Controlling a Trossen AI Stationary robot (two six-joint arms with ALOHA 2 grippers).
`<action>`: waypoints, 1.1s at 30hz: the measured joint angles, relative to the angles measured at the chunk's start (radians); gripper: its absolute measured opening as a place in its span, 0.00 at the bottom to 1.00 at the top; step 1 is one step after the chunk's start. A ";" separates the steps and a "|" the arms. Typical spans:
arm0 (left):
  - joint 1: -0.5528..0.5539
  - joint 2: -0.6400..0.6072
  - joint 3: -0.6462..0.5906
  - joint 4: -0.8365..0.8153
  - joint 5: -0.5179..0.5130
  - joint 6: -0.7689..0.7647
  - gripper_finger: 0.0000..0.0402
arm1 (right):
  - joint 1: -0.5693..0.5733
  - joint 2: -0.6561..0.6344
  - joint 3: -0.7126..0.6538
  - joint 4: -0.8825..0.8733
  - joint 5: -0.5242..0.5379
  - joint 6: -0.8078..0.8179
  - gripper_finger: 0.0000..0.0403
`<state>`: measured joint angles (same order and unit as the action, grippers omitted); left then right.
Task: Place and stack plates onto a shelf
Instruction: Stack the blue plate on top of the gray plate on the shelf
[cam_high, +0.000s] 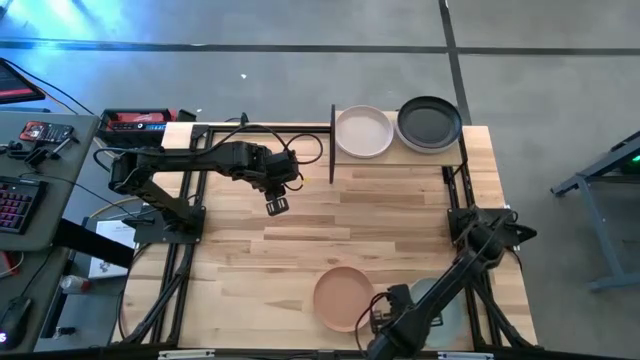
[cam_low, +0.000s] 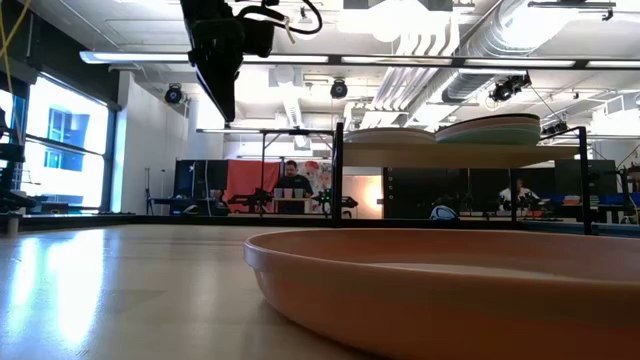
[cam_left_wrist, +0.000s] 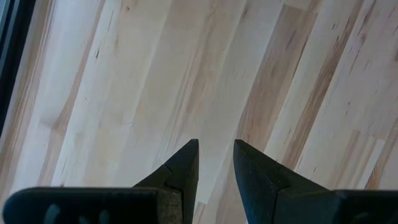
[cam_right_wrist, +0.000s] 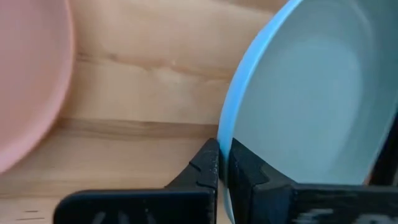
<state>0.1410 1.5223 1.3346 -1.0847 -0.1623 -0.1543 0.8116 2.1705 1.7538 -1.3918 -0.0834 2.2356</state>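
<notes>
A pale blue plate (cam_right_wrist: 311, 106) is pinched by its rim in the right gripper (cam_right_wrist: 222, 163), beside the pink plate (cam_high: 343, 297), ready for lifting to the shelf (cam_high: 470, 150). The left gripper (cam_high: 277, 205) is held slightly parted, empty, above the surface (cam_high: 300, 250).

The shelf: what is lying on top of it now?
On the shelf are two stacks: a white plate tops one, a dark grey plate the other. The low view shows further rims beneath the tops, but their count and colours are covered.

Grey concrete floor (cam_high: 300, 60), ceiling ducts (cam_low: 440, 40), bright window (cam_low: 65, 150).
</notes>
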 joint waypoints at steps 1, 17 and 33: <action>0.000 0.000 0.000 0.000 0.000 0.000 0.22 | -0.002 -0.009 0.000 -0.013 0.006 0.000 0.00; 0.001 0.000 0.000 0.000 0.000 0.027 0.22 | -0.074 -0.185 0.000 -0.175 0.383 -0.045 0.00; 0.001 0.000 0.000 0.013 0.000 0.035 0.22 | -0.330 -0.441 -0.002 -0.179 0.791 -0.553 0.00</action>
<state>0.1417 1.5223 1.3346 -1.0713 -0.1627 -0.1196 0.4815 1.7296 1.7523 -1.5707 0.7071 1.6822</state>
